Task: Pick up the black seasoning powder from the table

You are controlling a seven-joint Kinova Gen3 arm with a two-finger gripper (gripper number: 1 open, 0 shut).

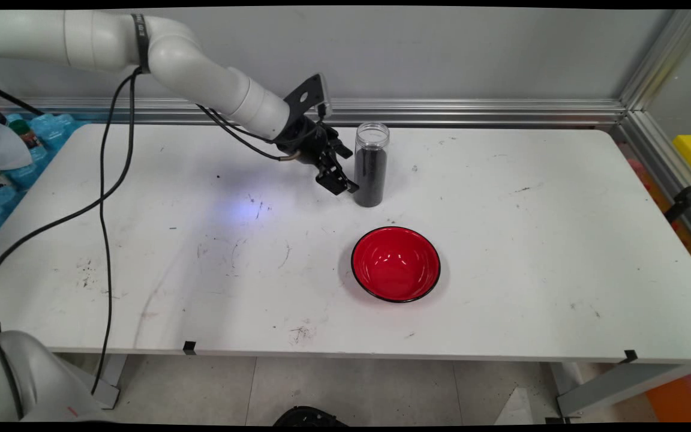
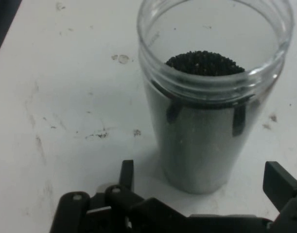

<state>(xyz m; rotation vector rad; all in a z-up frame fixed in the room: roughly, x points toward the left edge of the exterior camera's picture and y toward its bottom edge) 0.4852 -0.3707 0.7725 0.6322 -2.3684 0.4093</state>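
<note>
1 gripper [image 2: 199, 184], fingers spread wide, holding nothing. Clear jar [image 1: 371, 165] stands upright straight ahead of it, lidless, about two-thirds full of black granules [image 2: 205, 63]. Jar base sits just beyond 2 fingers, neither touching. Red bowl [image 1: 396, 264] apart, nearer camera, on white table [image 1: 531, 240].

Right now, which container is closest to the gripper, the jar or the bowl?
The clear jar of black grains, standing right beside the gripper. The red bowl sits farther toward the table's near edge.

The gripper [image 1: 341, 180] hangs just left of an upright clear jar [image 1: 371, 165] of black grains.
</note>
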